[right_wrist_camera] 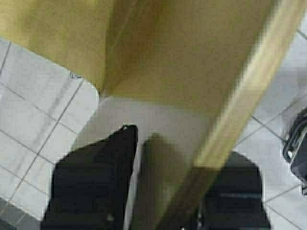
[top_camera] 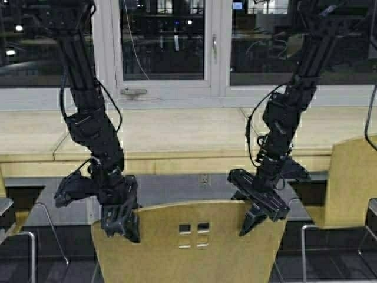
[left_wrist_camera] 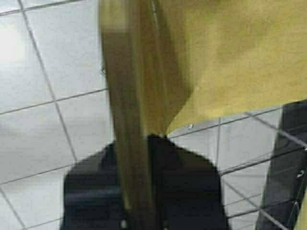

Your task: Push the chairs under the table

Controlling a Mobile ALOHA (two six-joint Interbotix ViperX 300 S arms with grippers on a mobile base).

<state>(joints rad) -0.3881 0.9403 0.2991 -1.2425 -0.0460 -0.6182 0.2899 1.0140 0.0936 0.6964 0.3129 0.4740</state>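
Note:
A tan plywood chair (top_camera: 194, 253) stands right in front of me, its backrest with small rectangular holes facing me. Beyond it runs the long pale-wood table (top_camera: 177, 132). My left gripper (top_camera: 131, 233) sits on the backrest's left top corner. In the left wrist view it (left_wrist_camera: 134, 143) is shut on the backrest's edge (left_wrist_camera: 129, 86). My right gripper (top_camera: 259, 221) straddles the backrest's right top edge. The right wrist view shows it (right_wrist_camera: 184, 143) open, with a gap between one finger (right_wrist_camera: 120, 153) and the plywood (right_wrist_camera: 182, 57). A second tan chair (top_camera: 353, 177) stands at the right.
A window with a white frame (top_camera: 168, 88) rises behind the table. A wall socket (top_camera: 204, 178) shows under the table top. Chrome legs (top_camera: 32, 247) of another seat stand at the far left. The floor is pale tile (left_wrist_camera: 43, 72).

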